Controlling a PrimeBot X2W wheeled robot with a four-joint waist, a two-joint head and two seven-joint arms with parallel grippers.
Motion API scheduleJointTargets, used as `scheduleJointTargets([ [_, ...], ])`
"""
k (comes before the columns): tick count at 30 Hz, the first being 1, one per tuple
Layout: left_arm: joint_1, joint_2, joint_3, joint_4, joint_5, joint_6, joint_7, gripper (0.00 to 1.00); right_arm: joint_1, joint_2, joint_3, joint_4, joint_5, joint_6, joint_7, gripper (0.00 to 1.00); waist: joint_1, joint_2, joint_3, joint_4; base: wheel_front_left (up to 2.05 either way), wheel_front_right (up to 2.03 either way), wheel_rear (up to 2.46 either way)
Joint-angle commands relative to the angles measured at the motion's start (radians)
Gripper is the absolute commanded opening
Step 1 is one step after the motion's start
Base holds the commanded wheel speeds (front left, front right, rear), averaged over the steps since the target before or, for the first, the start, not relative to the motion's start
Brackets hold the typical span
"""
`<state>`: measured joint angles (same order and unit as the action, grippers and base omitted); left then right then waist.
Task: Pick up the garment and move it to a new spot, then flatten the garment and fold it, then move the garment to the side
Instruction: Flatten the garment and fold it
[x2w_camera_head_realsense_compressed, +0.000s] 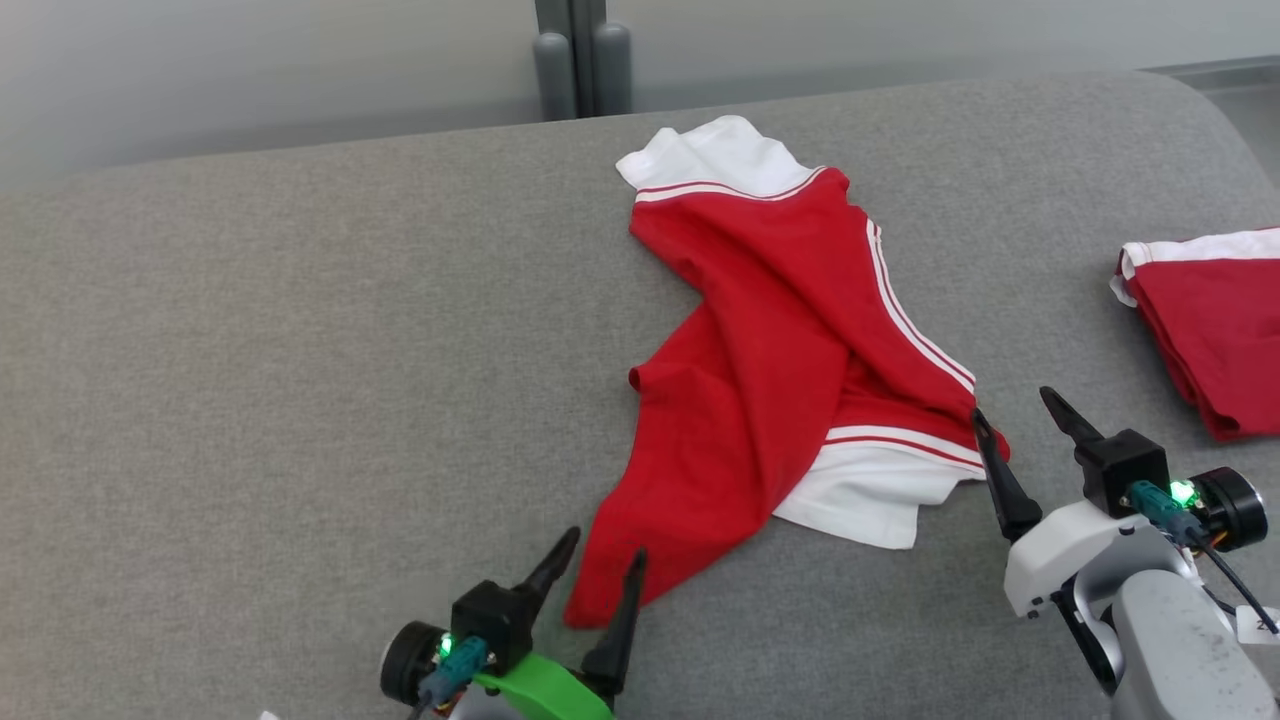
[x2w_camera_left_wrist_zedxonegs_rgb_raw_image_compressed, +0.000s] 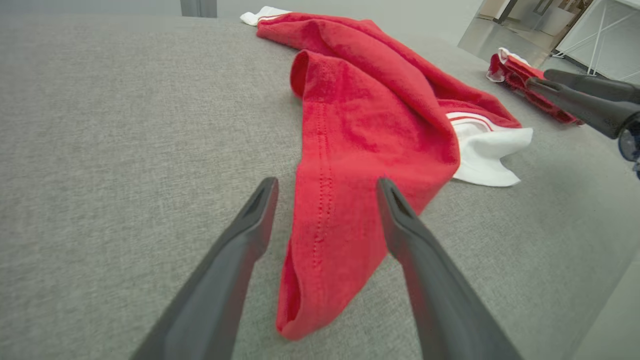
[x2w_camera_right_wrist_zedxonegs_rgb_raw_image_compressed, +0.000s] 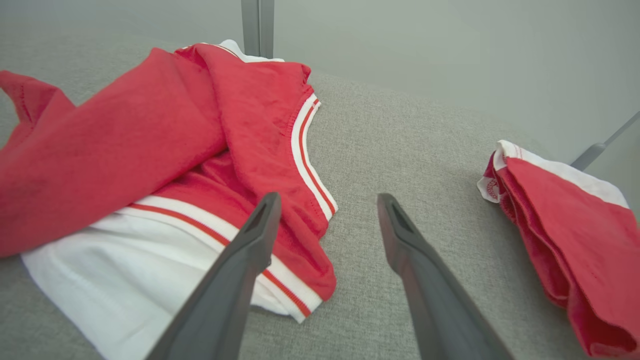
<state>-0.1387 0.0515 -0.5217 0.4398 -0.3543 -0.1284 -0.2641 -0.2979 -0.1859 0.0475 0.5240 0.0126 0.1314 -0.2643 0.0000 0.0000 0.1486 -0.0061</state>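
Left hand hovers with fingers spread fairly wide, straddling the near red corner of the garment and gripping nothing, likely lined up to pinch that corner. The garment lies crumpled and twisted mid-worktop, one white end far, one near. Right hand is likewise spread and empty, its inner finger over the striped right corner, seemingly set for a matching pinch. Further right, well apart, lies a folded red garment.
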Motion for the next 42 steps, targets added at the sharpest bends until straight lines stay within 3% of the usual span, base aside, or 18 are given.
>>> scheduleJointTargets([
  [1, -0.018, 0.013, -0.016, 0.022, -0.016, -0.003, 0.000, 1.00, 0.004, 0.007, -0.003, -0.006, -0.009, -0.002, 0.000, 1.00, 0.0000, 0.0000, 0.014, -0.017, 0.00, 0.00, 0.00],
  [7, -0.053, 0.022, -0.052, 0.106, -0.050, -0.003, 0.000, 1.00, -0.004, 0.040, -0.014, -0.027, -0.030, -0.002, 0.000, 1.00, 0.0000, 0.0000, 0.031, -0.039, 0.00, 0.00, 0.00],
  [8, -0.057, 0.024, -0.054, 0.110, -0.053, -0.003, 0.000, 0.84, -0.003, 0.044, -0.015, -0.028, -0.032, -0.002, 0.000, 1.00, 0.0000, 0.0000, 0.032, -0.040, 0.00, 0.00, 0.00],
  [9, -0.062, 0.026, -0.057, 0.114, -0.056, -0.003, 0.000, 0.35, -0.002, 0.047, -0.015, -0.029, -0.034, -0.002, 0.000, 1.00, 0.0000, 0.0000, 0.033, -0.041, 0.00, 0.00, 0.00],
  [10, -0.065, 0.027, -0.059, 0.114, -0.063, -0.003, 0.000, 0.00, -0.001, 0.051, -0.016, -0.030, -0.034, -0.002, 0.000, 1.00, 0.0000, 0.0000, 0.033, -0.042, 0.00, 0.00, 0.00],
  [16, -0.067, 0.023, -0.013, 0.036, -0.085, -0.003, 0.000, 0.00, 0.018, 0.060, -0.032, -0.033, -0.035, -0.002, 0.000, 1.00, 0.0000, 0.0000, 0.022, -0.019, 0.00, 0.00, 0.00],
  [22, -0.025, 0.012, 0.169, -0.049, -0.089, -0.003, 0.000, 0.00, 0.016, 0.074, -0.028, -0.026, -0.028, -0.002, 0.000, 1.00, 0.0000, 0.0000, 0.014, 0.012, 0.00, 0.00, 0.00],
  [33, -0.076, 0.002, 0.472, 0.116, -0.034, 0.019, 0.000, 0.00, 0.003, 0.100, 0.003, 0.002, -0.022, -0.002, 0.000, 1.00, 0.0000, 0.0000, 0.013, 0.015, 0.00, 0.00, 0.00],
  [38, -0.091, 0.001, 0.537, 0.173, 0.010, 0.032, 0.000, 0.00, 0.016, 0.105, 0.004, 0.009, -0.020, -0.002, 0.000, 1.00, 0.0000, 0.0000, 0.003, 0.007, 0.00, 0.00, 0.00],
  [40, -0.093, 0.002, 0.547, 0.184, 0.040, 0.030, 0.000, 0.81, 0.021, 0.108, 0.000, 0.008, -0.020, -0.002, 0.000, 1.00, 0.0000, 0.0000, -0.004, 0.005, 0.00, 0.00, 0.00],
  [41, -0.093, 0.002, 0.554, 0.181, 0.056, 0.030, 0.000, 1.00, 0.023, 0.110, -0.003, 0.005, -0.019, -0.002, 0.000, 1.00, 0.0000, 0.0000, -0.006, 0.004, 0.00, 0.00, 0.00],
  [42, -0.090, 0.003, 0.565, 0.173, 0.071, 0.033, 0.000, 1.00, 0.025, 0.112, -0.008, 0.000, -0.018, -0.002, 0.000, 1.00, 0.0000, 0.0000, -0.010, 0.003, 0.00, 0.00, 0.00],
])
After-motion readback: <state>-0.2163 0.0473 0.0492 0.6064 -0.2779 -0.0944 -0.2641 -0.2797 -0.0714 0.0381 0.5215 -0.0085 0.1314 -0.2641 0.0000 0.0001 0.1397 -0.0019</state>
